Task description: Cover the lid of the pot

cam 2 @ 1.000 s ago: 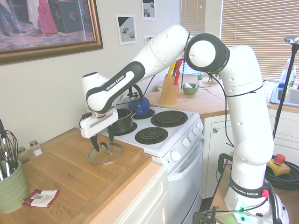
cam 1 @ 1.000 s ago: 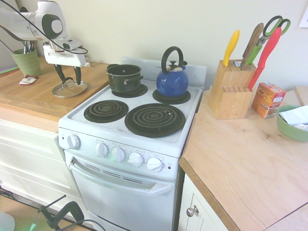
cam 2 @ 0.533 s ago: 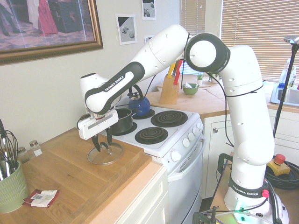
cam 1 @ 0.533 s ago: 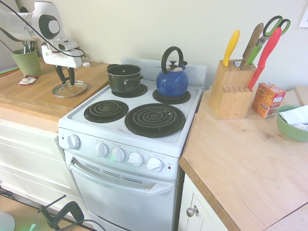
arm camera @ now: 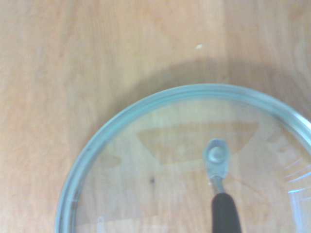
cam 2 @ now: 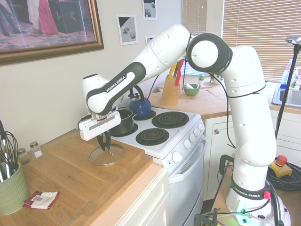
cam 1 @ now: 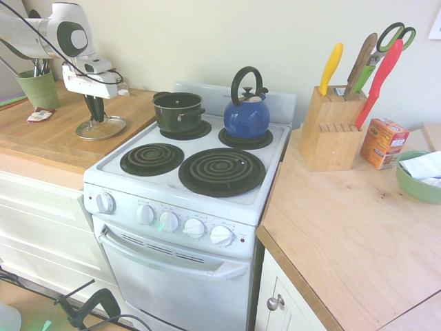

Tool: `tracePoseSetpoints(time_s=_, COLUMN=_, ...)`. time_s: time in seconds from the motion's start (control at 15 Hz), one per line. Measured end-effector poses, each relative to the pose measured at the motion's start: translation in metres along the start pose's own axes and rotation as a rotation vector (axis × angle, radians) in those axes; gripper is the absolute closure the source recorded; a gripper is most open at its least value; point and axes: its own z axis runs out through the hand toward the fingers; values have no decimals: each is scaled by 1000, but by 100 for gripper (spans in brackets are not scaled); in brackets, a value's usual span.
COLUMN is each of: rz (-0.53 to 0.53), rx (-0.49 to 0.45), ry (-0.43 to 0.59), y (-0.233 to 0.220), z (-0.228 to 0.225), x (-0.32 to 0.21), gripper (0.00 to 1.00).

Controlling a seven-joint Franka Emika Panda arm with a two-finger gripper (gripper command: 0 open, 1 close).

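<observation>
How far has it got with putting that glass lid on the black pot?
Early days. Done: the gripper has come down over the lid, which lies flat on the wooden counter. In hand: its fingers have drawn in around the lid's handle, though I can't tell if they grip it yet. Left: lifting the lid, carrying it to the open pot on the stove's back burner, and setting it on top.

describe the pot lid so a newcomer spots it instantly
Find the white stove, then the wooden counter on the pot's side. The lid lies flat there under the gripper, near the stove. It's the only clear glass disc, metal-rimmed.
</observation>
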Motion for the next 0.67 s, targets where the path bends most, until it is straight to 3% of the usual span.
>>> tracePoseSetpoints(time_s=0.33, rz=15, rx=17, ry=5, y=3, z=-10, x=4, gripper=100)
tracePoseSetpoints(time_s=0.67, rz=49, rx=73, ry=45, y=16, z=-77, x=10, gripper=100)
